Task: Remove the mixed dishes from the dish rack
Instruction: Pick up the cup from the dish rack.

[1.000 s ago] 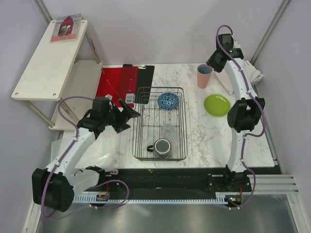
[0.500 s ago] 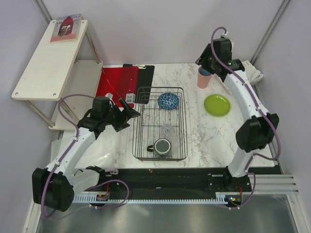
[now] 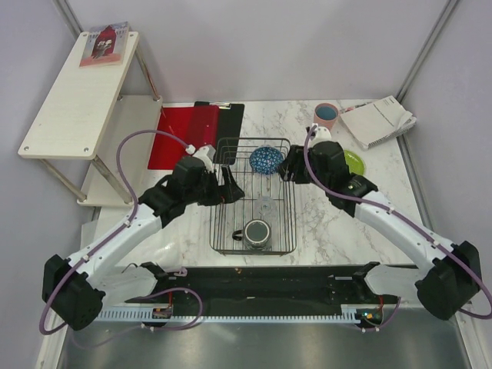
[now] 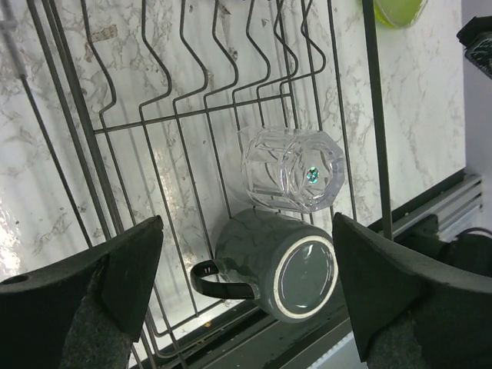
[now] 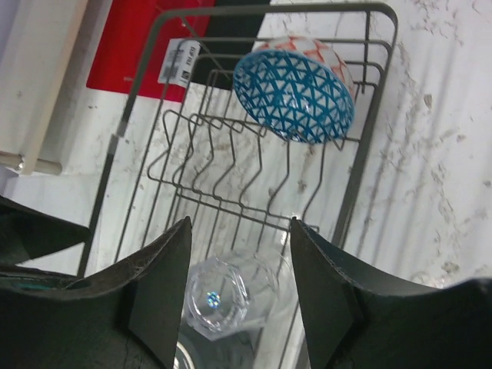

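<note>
Top external: plate (image 3: 355, 161) partly behind right arm (image 3: 384, 217)

Wire dish rack (image 3: 252, 196) — clear glass (image 4: 294, 168)

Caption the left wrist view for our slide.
Open left gripper over dish rack containing clear glass and grey mug.

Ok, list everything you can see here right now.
dish rack: one, black wire, middle of table
bowl: one, blue patterned, rack's far end
glass: one, clear, rack's middle
mug: one, dark grey, rack's near end
cup: one, salmon-pink, blue inside, table's far edge
plate: one, lime-green, right of rack
folder: one, red, left of rack's far end
notebook: one, white, far right corner
shelf: one, pale wood, left of table
book: one, pinkish, on shelf
left gripper: one, black, open over rack's left side
right gripper: one, black, open near bowl
</note>
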Robot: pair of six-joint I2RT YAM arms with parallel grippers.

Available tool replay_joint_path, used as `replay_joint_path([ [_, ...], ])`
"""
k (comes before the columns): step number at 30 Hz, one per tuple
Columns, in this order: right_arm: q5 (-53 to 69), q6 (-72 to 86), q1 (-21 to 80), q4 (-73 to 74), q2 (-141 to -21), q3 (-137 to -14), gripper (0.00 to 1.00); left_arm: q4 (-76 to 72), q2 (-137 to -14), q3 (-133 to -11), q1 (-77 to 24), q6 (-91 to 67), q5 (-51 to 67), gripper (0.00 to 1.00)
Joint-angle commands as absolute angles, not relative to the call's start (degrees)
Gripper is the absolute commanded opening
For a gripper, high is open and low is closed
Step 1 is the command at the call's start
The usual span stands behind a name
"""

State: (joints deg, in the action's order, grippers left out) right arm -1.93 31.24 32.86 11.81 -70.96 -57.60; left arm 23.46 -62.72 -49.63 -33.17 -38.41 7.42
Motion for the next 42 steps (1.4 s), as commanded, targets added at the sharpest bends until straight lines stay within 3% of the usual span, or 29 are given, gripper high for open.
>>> replay_joint_path([
  [1, -4.2, 29.4, 33.6, 6.9, -62.4, -50.2, 0.61, 22.1, -61.8, -52.6, -37.3, -29.1, 2.5, 0.95],
  [7, -4.1, 30.7, 33.9, 4.4, -57.8, -42.1, 0.61, 27.6, -63.5, -54.9, -48.6, -24.2, -3.1, 0.94],
  [13, -3.5, 29.7, 34.0, 3.5, -57.1, -40.2, 0.61, 30.8, -70.2, -57.2, -60.0, -24.2, -11.3, 0.99],
  [37, -4.4, 28.6, 34.0, 4.0, -51.2, -38.6, 0.61, 28.7, -96.5, -73.8, -59.7, -28.3, -20.9, 0.99],
  [42, -4.8, 28.4, 34.0, 4.0, -51.5, -38.4, 0.61, 28.4, -96.9, -72.8, -58.6, -29.4, -21.2, 0.9],
])
